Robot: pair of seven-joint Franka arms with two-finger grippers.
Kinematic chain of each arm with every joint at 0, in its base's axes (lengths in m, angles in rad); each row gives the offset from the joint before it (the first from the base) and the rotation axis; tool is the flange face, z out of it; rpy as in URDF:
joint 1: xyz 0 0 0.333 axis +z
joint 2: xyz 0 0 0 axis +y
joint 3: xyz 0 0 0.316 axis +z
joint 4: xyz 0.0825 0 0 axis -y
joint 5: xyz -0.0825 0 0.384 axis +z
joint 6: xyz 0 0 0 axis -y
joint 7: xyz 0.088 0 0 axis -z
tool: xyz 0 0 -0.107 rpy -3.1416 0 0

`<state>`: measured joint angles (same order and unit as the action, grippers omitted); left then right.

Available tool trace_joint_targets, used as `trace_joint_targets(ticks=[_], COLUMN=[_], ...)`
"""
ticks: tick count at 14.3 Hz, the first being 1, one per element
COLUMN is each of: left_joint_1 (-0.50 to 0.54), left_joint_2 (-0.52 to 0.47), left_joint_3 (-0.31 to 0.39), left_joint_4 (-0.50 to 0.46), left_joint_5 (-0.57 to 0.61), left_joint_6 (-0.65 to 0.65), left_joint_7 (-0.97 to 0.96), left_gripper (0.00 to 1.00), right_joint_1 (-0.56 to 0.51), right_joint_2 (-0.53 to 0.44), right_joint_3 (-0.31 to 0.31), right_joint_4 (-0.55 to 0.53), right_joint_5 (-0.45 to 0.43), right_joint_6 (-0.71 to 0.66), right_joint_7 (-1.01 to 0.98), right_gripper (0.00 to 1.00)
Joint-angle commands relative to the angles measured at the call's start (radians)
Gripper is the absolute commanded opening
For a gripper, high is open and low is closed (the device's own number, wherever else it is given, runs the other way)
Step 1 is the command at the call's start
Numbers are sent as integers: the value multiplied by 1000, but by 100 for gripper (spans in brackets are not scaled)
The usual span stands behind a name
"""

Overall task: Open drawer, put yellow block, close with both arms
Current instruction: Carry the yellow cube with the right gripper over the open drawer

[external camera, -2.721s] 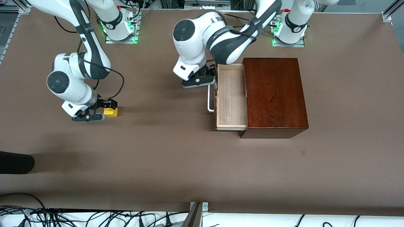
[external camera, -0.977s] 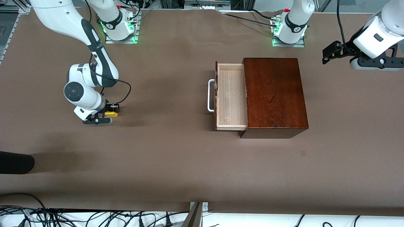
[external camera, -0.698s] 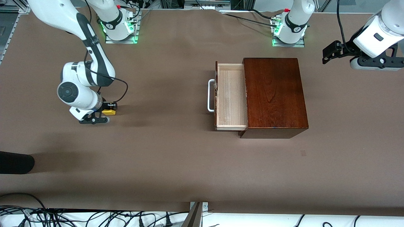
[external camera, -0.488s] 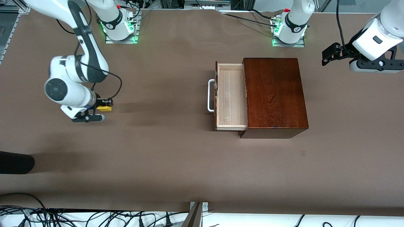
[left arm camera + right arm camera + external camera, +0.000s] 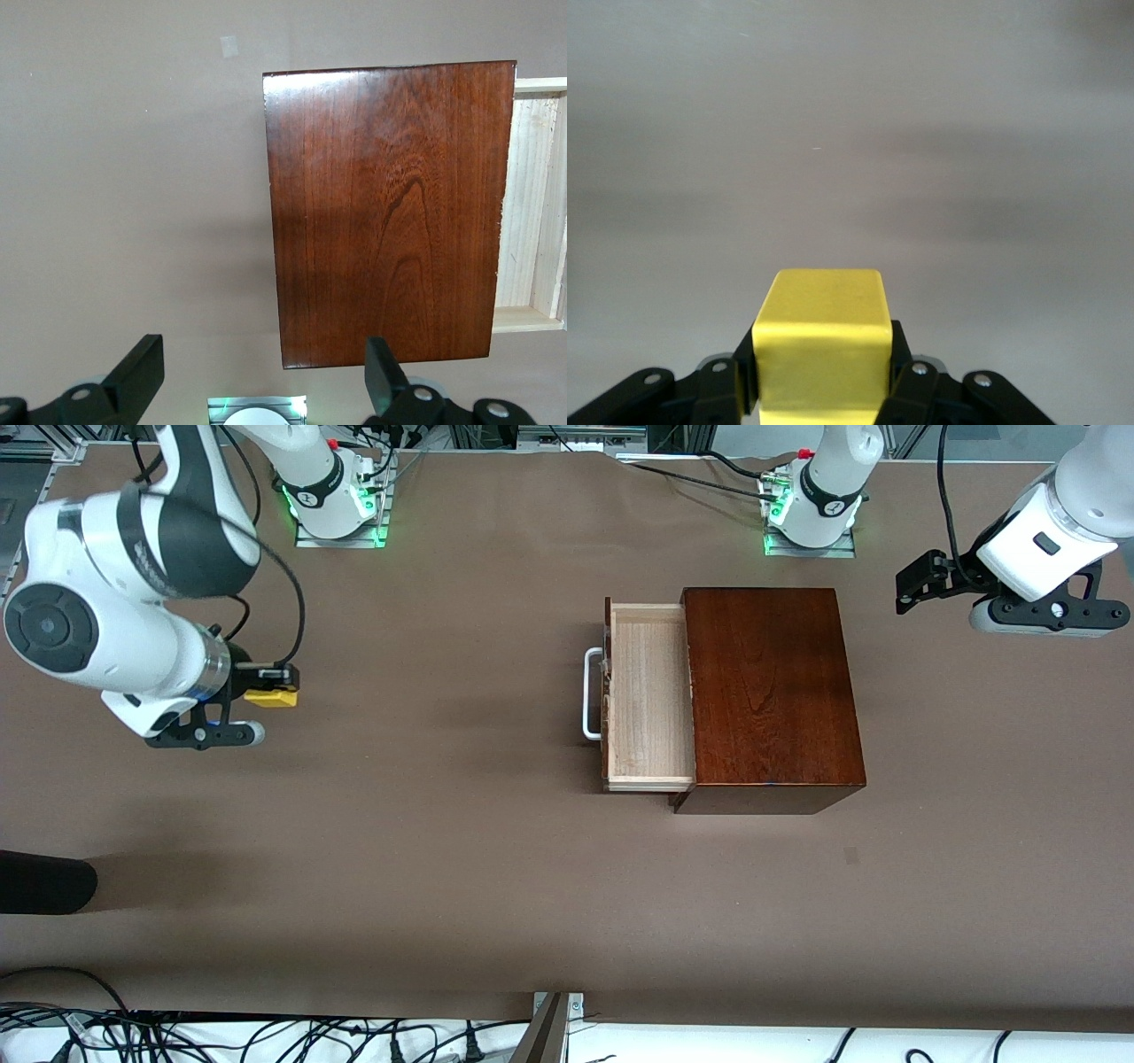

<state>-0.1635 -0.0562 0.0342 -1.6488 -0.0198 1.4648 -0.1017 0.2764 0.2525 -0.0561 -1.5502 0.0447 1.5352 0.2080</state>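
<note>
I hold the yellow block (image 5: 272, 699) between the fingers of my right gripper (image 5: 266, 689), which is clamped on its two sides. In my right wrist view the block (image 5: 819, 341) sits square between the two black fingers (image 5: 908, 390), and only bare table shows under it. I judge the block is lifted off the table, up in the air over the right arm's end of the table.

The drawer (image 5: 649, 695) is pulled out of the dark wooden box (image 5: 771, 691). Its pale tray is empty, and its white handle (image 5: 588, 693) points toward my right arm's end. So the drawer lies well apart from my block, toward the left arm's end of the table. Its long axis runs from the robots' bases toward the front camera, so the opening is narrow along the way I must travel and long across it.

My right arm is the one that holds the block, so it must carry the block across. My left gripper (image 5: 921, 584) waits with its fingers wide apart, over the table past the box at the left arm's end, and holds nothing.
</note>
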Motion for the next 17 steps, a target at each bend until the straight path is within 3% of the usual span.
trace_joint_targets(ticks=[1, 5, 11, 17], left_joint_1=[12, 45, 44, 33], left_joint_2=[15, 32, 87, 101], left_joint_3=[10, 12, 3, -2], left_joint_4=[35, 82, 119, 138], left_joint_5=[-15, -20, -15, -9], left_joint_6=[3, 5, 6, -1], left_joint_7=[20, 23, 16, 8], left_gripper=[100, 100, 100, 100], right_joint_1=[7, 99, 315, 418], right_joint_2=[44, 76, 267, 336], right_joint_3=[39, 79, 79, 81], right_joint_4=[134, 202, 442, 452], right_joint_5=[72, 80, 90, 103], right_joint_6=[-67, -76, -35, 120], right_joint_7=[134, 324, 749, 1143], right_gripper=[0, 0, 0, 0])
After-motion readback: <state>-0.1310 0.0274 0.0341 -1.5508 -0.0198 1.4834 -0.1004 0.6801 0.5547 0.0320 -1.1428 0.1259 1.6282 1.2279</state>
